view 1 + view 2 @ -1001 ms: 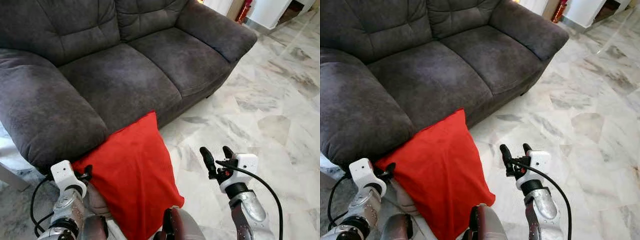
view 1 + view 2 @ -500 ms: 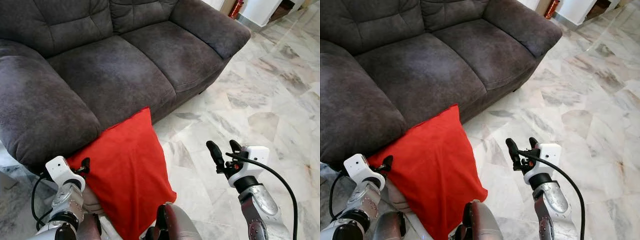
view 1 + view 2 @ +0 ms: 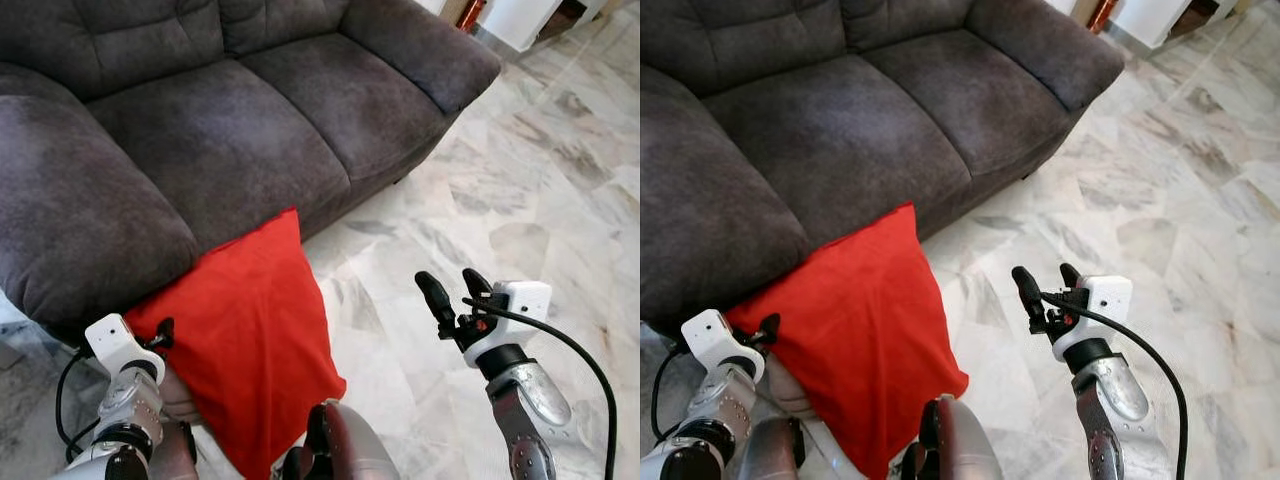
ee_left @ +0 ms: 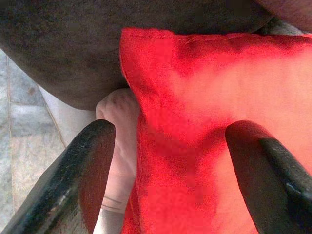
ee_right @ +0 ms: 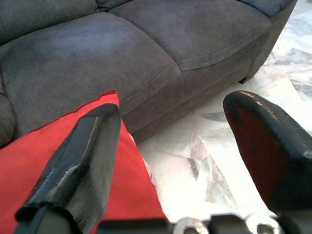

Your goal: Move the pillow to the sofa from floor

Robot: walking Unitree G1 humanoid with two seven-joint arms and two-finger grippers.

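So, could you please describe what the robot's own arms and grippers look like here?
Both arms are silver metal with black joints. Each ends in a white boxy wrist module carrying two long black fingers: the left gripper and the right gripper. A black cable loops from each white module back along its arm, and the right one shows a small red detail.

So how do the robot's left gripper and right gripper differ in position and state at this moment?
The left gripper is low at the corner of the red fabric pillow, its fingers straddling the pillow's edge beside the dark grey sofa. The right gripper is raised over the marble floor, apart from the pillow, holding nothing. Both are open.
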